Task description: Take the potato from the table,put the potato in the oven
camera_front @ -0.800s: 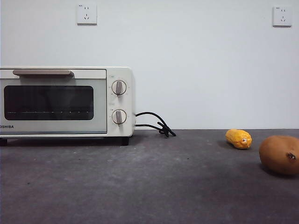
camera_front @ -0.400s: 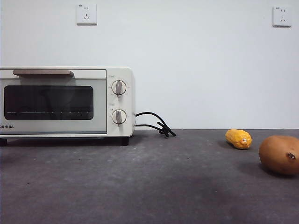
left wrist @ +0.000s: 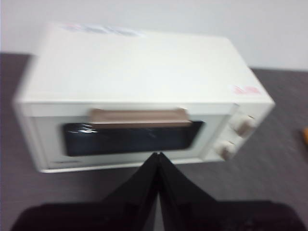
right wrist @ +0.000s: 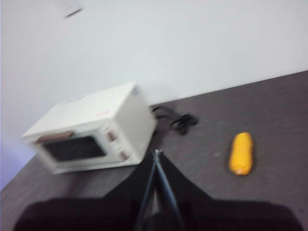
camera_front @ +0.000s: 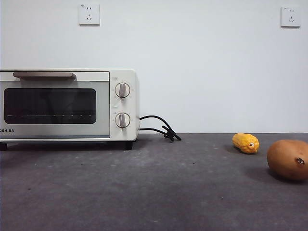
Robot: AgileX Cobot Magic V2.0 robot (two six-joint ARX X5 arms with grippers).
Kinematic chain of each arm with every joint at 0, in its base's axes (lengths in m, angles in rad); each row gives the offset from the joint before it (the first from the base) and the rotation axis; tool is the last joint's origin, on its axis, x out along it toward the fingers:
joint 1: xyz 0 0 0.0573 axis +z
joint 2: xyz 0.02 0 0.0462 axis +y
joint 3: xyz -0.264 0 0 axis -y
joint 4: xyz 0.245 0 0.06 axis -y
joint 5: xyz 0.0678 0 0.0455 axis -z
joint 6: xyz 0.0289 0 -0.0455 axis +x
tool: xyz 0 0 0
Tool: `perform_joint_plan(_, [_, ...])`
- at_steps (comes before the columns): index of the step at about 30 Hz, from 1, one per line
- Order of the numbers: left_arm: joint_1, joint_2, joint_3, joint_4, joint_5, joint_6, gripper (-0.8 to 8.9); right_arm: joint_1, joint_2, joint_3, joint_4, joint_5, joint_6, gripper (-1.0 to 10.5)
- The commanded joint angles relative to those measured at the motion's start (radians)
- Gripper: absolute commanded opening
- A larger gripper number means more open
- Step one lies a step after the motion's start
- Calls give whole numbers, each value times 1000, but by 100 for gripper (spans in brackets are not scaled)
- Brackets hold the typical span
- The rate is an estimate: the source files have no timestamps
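Dark grey desk point(camera_front: 159, 192) with a mottled matte surface, backed by a plain white wall carrying two white sockets, one point(camera_front: 89, 14) above the oven and one point(camera_front: 290, 16) toward 1 o'clock in the front view; one cream-white oven point(camera_front: 67, 105) stands on the desk at 9 o'clock, door closed, its bar handle point(camera_front: 44, 74) across the top of the dark glass; lettering "OSHIBA" readable at the door's lower corner, the first letter cut by the frame edge; two round knobs, upper point(camera_front: 122, 90) and lower point(camera_front: 122, 120), with small illegible markings; one black cord point(camera_front: 161, 128) coiled on the desk just beside the oven; one potato point(camera_front: 288, 159), orange-brown with a dark spot, resting on the desk at 4 o'clock, well apart from the oven; one yellow corn cob piece point(camera_front: 246, 143) lying near it, not touching; left end effector point(left wrist: 157, 156) pressed closed and empty, facing the oven door; right end effector point(right wrist: 157, 155) likewise closed and empty, above the desk.
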Motion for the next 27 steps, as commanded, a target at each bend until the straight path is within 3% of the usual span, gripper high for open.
perform_joint_plan(1, [5, 100, 58, -39, 111, 18, -7, 0, 48, 23, -27, -72, -26, -2])
perform_joint_plan(4, [5, 201, 122, -68, 202, 18, -7, 0, 100, 55, -81, -164, -33, -2])
perform_joint_plan(8, [5, 311, 185, -60, 227, 17, -7, 0, 147, 86, -126, -236, -34, -2])
perform_joint_plan(27, [76, 640, 410, -59, 230, 2, -7, 0, 166, 111, -224, -238, -60, -2])
